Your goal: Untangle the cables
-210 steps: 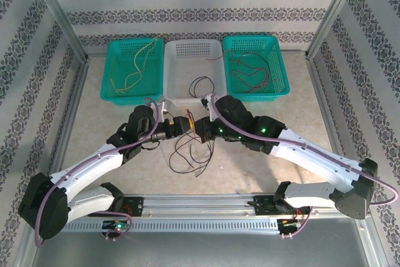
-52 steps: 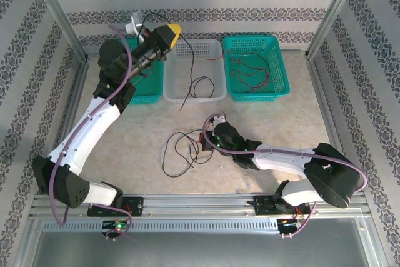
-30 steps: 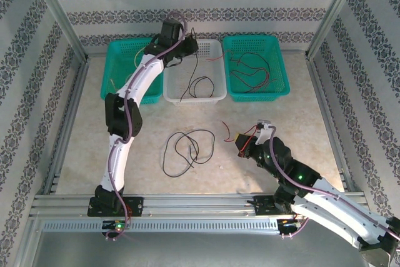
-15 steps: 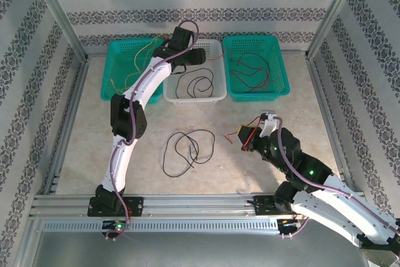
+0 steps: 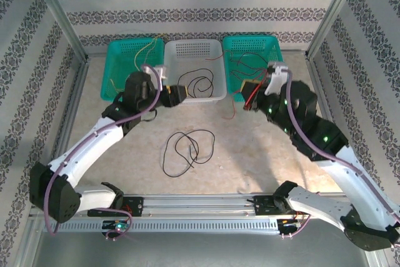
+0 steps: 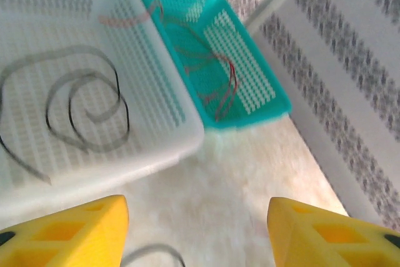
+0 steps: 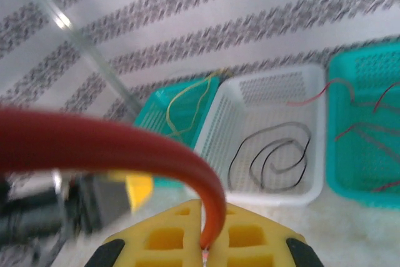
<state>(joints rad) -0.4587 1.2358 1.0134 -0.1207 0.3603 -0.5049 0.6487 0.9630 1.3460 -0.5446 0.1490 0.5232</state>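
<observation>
Two white robot arms reach over a pale tabletop (image 5: 250, 154) toward three baskets set along the far wall. The right tool (image 5: 248, 97) is clenched on a red cable (image 5: 235, 109). Its loose end dangles just in front of the right teal basket (image 5: 250, 40), where other red cables (image 5: 247, 60) lie. The left tool (image 5: 179, 95) hovers at the near rim of the white basket (image 5: 194, 42), fingers spread and holding nothing; a coiled black cable (image 5: 199, 84) rests inside. More black cables (image 5: 187, 148) lie looped on the tabletop between the arms — not yet sorted. To drop the red one cleanly, it would likely help to carry it high enough that the tail clears the rim, then let go over the basket's middle — not at its edge.
</observation>
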